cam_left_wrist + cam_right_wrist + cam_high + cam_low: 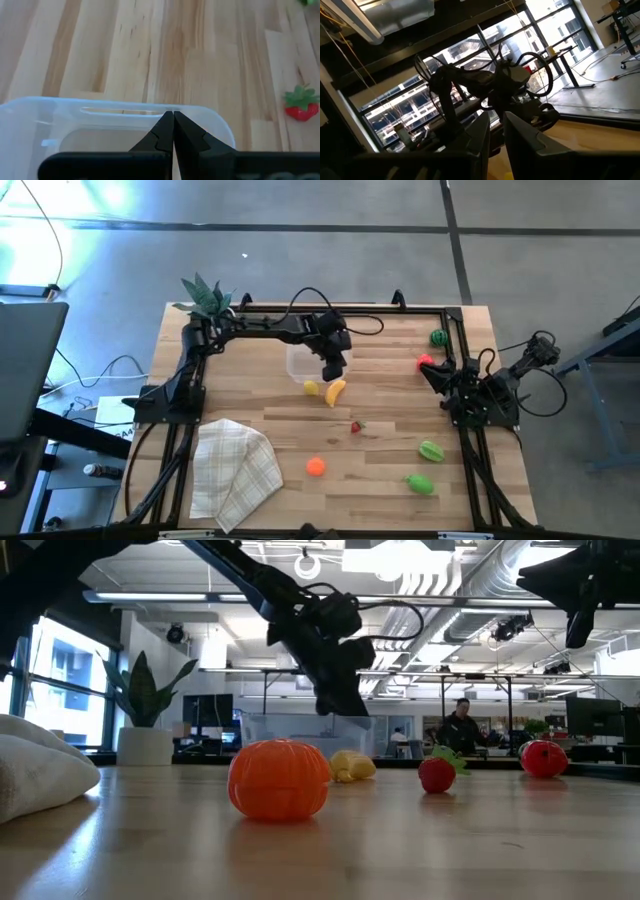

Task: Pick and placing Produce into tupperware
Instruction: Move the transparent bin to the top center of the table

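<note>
Wooden tabletop [380, 470] carries the clear tupperware [300, 363] at its twelve o'clock, the left gripper [333, 367] poised over it with fingers pressed together and empty, a stance that risks nudging the light box on descent. Checked cloth [235, 470] fills seven o'clock, the parked right gripper [437, 373], slightly open, three o'clock; banana [335, 391], lemon [311, 388] crowd the container's six o'clock side.

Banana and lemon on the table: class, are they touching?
No. The high view shows banana and lemon side by side, a small gap between them.
</note>
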Robot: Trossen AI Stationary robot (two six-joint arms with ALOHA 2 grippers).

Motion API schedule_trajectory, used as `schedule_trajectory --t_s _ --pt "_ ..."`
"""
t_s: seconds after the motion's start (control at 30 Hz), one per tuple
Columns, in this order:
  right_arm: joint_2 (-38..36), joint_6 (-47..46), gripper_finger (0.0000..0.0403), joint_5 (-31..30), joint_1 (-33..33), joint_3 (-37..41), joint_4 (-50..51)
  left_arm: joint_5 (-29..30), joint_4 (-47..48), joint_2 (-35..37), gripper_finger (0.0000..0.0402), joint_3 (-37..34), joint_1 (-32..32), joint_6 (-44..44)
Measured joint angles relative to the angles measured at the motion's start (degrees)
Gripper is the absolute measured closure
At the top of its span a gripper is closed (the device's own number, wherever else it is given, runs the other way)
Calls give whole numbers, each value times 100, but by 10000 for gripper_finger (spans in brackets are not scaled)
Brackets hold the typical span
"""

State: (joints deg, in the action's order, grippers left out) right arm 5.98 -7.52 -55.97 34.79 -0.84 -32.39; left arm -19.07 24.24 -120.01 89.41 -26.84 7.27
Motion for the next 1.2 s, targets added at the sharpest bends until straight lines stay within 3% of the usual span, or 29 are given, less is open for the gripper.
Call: schedule_trajectory --t_s 0.23,0.5,0.8,1.2 --pt "0 -1 357 1 0 0 3 341 809 101 401 12 -93 -2" --pt "0 -1 357 25 2 0 40 817 2602 145 401 4 22 312" --pt "0 -1 357 23 2 0 51 688 2458 147 401 4 444 343" --pt "0 -1 357 23 2 0 52 830 1223 149 401 4 519 507"
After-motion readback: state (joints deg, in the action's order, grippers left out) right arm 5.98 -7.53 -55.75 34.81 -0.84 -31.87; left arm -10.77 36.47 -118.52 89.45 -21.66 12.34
